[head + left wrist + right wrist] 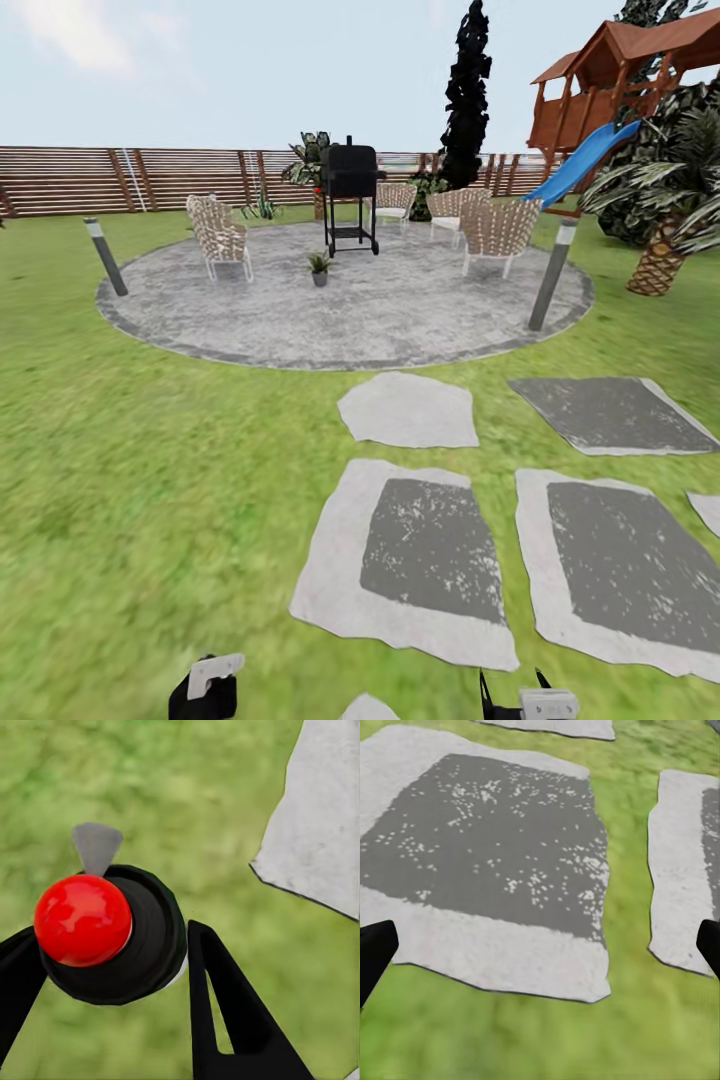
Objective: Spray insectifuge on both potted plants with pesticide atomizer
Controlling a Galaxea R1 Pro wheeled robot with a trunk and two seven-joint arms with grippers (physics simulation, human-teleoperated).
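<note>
Early going, by my reading: the spray bottle is in the left end effector. The right end effector (540, 945) hangs with fingers spread wide over a stepping stone (487, 870). The left end effector (112, 975) is closed on the red-topped spray bottle. One potted plant (319, 266) sits far ahead on the patio (400, 310).

Both arms low at the head view's bottom edge, barely in sight: left gripper (205, 690) to the left, right gripper (530, 703) to the right, well apart. In the left wrist view, black fingers (232, 1012) closed on the spray bottle. In the right wrist view, fingertips (373, 952) set wide, nothing between.
</note>
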